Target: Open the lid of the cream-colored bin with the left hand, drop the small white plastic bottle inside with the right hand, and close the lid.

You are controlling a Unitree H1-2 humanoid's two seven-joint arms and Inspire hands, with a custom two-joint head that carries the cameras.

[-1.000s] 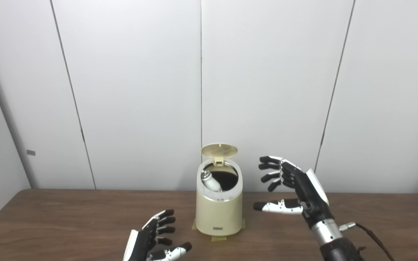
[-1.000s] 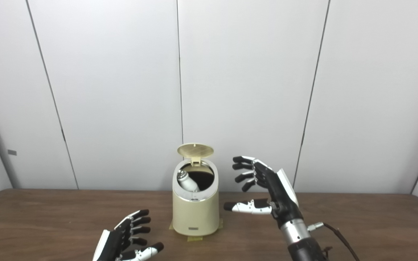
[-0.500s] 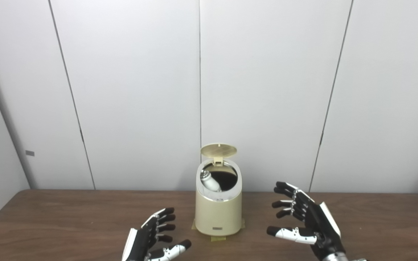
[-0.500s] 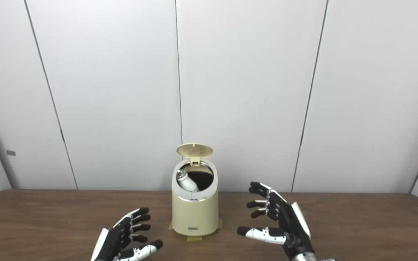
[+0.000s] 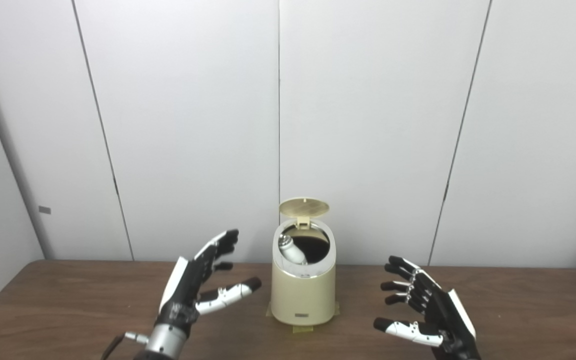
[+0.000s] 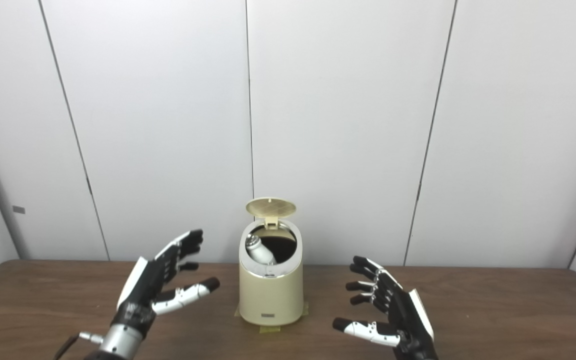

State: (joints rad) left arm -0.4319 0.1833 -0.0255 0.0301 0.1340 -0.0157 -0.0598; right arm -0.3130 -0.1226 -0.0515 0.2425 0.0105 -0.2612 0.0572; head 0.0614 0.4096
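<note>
The left hand (image 5: 195, 282) is raised off the near left, its arm rising from the bottom edge with a silver wrist showing; the fingers (image 5: 220, 242) are spread and point up toward the far right, the thumb jutting out to the right, and nothing is held. The right hand (image 5: 430, 310) sits lower at the near right, palm turned leftward, fingers (image 5: 402, 274) apart and slightly curled, thumb stretched toward the left, likewise empty.
</note>
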